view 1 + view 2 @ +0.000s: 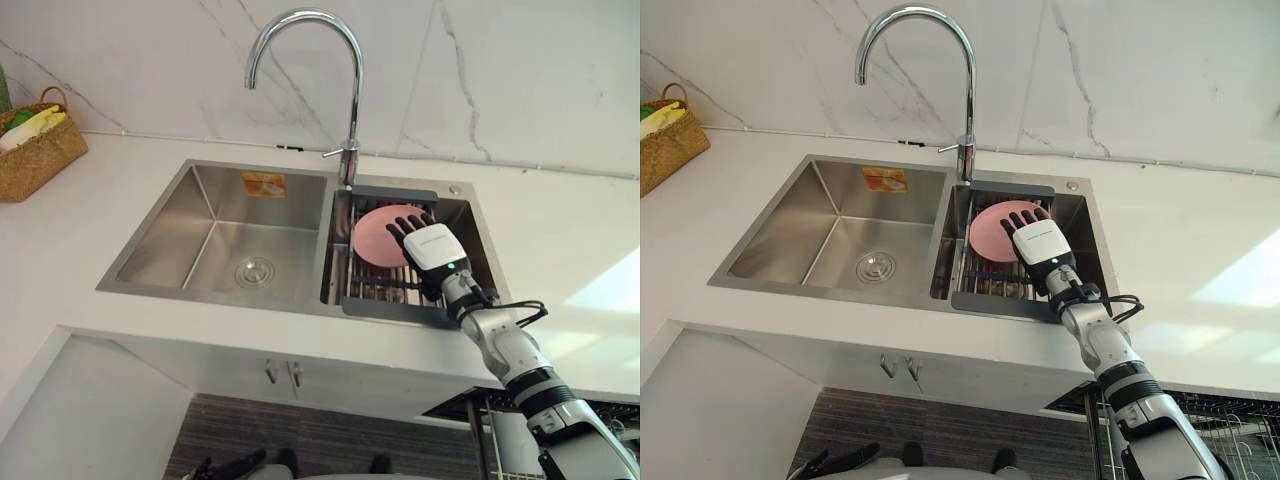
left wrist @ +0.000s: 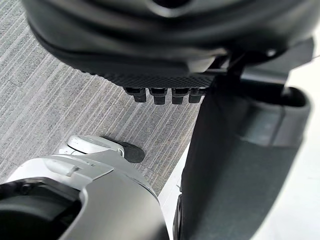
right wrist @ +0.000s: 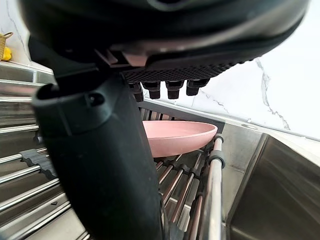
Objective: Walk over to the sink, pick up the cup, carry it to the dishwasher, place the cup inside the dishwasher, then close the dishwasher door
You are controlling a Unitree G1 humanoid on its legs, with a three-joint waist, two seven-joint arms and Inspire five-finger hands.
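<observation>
A shallow pink dish [image 1: 372, 238] lies on the metal rack [image 1: 385, 305] in the sink's right basin. My right hand [image 1: 430, 248] hovers just above the dish's right side, open, fingers straight and pointing toward the back wall. In the right wrist view the pink dish [image 3: 180, 136] rests on the rack bars [image 3: 215, 165] just past the hand [image 3: 100, 165], with nothing held. No cup shape shows, just this dish. My left hand [image 2: 230, 165] hangs low over grey striped floor, open and empty.
The left basin [image 1: 230, 240] holds only its drain. A tall chrome faucet [image 1: 354, 100] arches over the divider. A wicker basket [image 1: 35, 150] stands on the white counter at far left. A wire rack [image 1: 1230, 425] shows below the counter at lower right.
</observation>
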